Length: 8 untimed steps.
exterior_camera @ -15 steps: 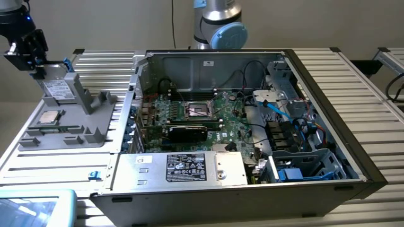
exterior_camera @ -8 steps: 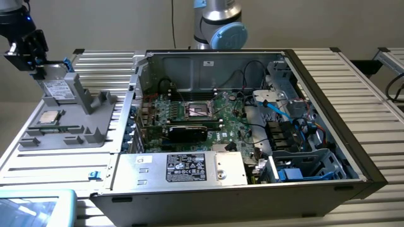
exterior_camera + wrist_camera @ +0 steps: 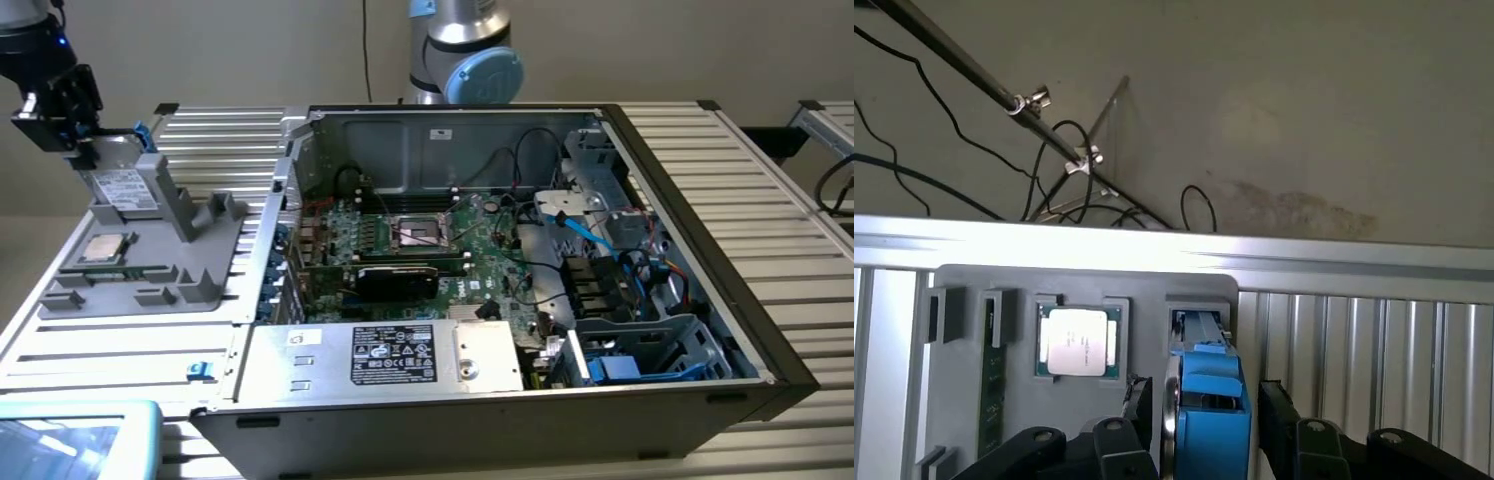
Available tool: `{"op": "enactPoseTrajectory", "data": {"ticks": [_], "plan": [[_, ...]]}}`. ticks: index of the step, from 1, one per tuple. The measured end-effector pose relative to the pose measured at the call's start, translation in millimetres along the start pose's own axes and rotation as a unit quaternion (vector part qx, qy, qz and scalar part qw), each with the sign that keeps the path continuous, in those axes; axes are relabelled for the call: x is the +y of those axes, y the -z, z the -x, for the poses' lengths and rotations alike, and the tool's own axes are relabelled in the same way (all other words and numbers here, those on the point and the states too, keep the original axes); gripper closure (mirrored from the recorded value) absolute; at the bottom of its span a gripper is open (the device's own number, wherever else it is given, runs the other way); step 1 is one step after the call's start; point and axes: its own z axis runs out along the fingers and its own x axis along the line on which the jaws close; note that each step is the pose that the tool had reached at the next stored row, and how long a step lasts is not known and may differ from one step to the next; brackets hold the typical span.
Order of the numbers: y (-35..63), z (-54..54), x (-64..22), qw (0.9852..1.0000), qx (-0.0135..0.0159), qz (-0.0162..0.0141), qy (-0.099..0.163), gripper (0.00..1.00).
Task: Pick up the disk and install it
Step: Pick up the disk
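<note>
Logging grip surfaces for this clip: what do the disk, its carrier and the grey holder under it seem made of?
The disk looks metal: silver-grey, dull sheen, with a white paper-like label. Its carrier seems moulded plastic, uniformly blue and smooth. The holder is matte grey, probably plastic.

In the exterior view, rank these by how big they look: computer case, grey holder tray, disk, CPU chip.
1. computer case
2. grey holder tray
3. disk, standing upright in the tray
4. CPU chip, lying flat, clearly smallest
</note>
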Motion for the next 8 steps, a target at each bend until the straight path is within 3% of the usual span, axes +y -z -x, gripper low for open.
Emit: {"op": "enactPoseTrajectory", "data": {"ticks": [8], "plan": [[-3.0,-1.4,-0.1,1.0,-0.0087,-0.0002,0.004,0.45]]}}
